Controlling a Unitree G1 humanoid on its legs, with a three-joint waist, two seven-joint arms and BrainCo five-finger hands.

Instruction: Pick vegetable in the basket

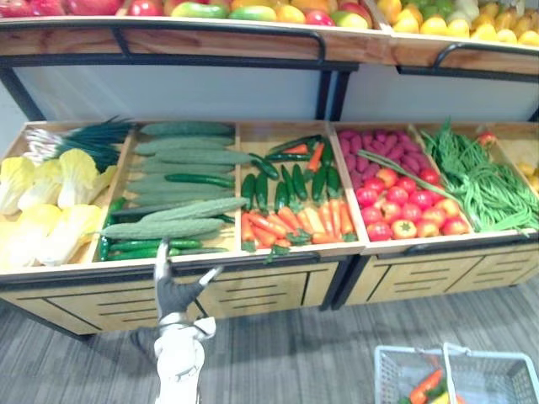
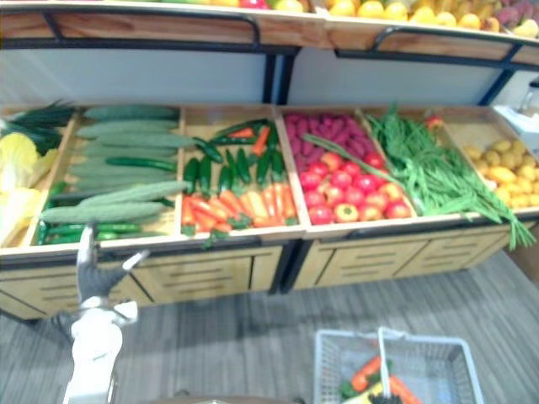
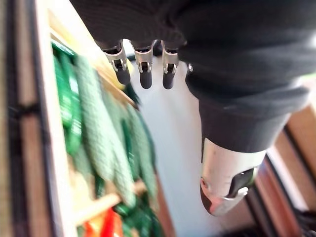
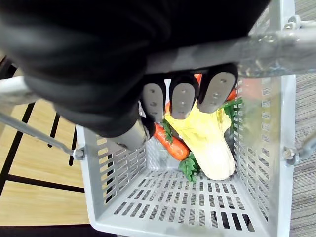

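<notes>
Produce stand [image 1: 269,290], picking underway.
Grey basket [image 2: 333,370] hangs from the right hand [image 4: 182,101], curled round its handle [image 4: 276,49] to carry the cabbage [image 4: 207,143] and carrots [image 4: 170,143] inside. The left hand [image 1: 178,295], spread wide and empty, lifts toward the long green gourds [image 1: 164,227], likely the next pick.

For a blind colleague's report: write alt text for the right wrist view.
The right hand curls round the handle of a grey plastic basket. Inside the basket lie a carrot and a pale yellow cabbage.
</notes>
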